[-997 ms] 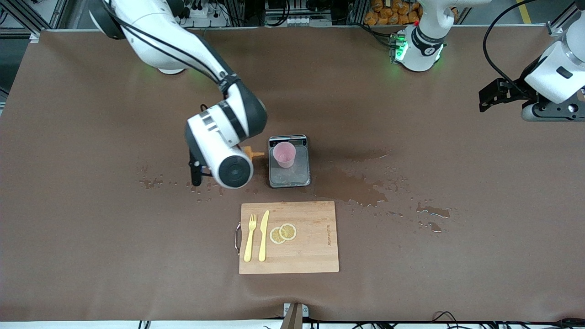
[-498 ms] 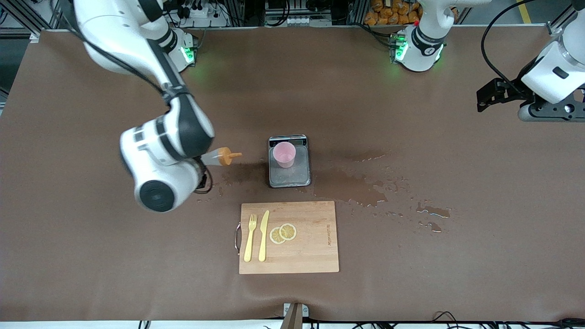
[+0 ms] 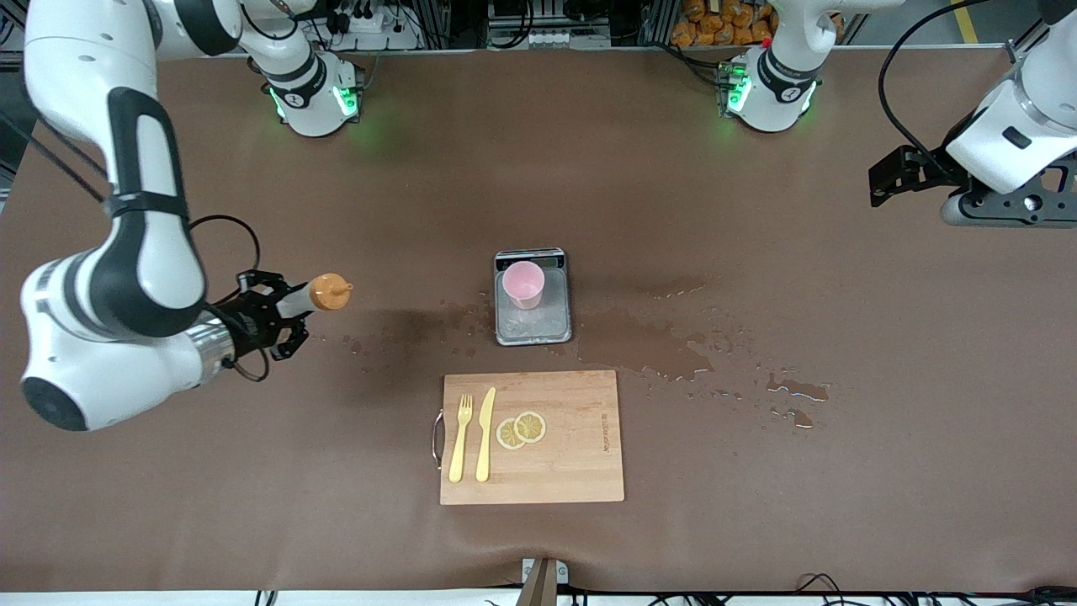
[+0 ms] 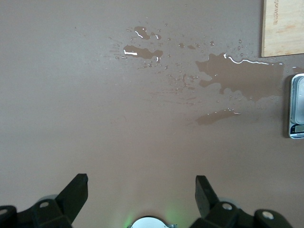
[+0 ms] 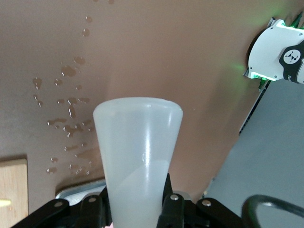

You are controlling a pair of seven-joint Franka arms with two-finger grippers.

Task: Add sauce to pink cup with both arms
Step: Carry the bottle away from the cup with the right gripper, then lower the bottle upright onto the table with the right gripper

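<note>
Scale (image 4: 297, 107) cut by edge; scale display unreadable.

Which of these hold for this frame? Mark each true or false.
1. The right pincer is shut on the bottle. True.
2. The cup stands on the board. False: it stands on the scale, which is farther from the front camera than the board.
3. The left pincer is open and holds nothing. True.
4. The bottle is tipped over the cup. False: it is over bare table toward the right arm's end, well apart from the cup.
5. A fork and knife lie on the board beside lemon slices. True.
</note>
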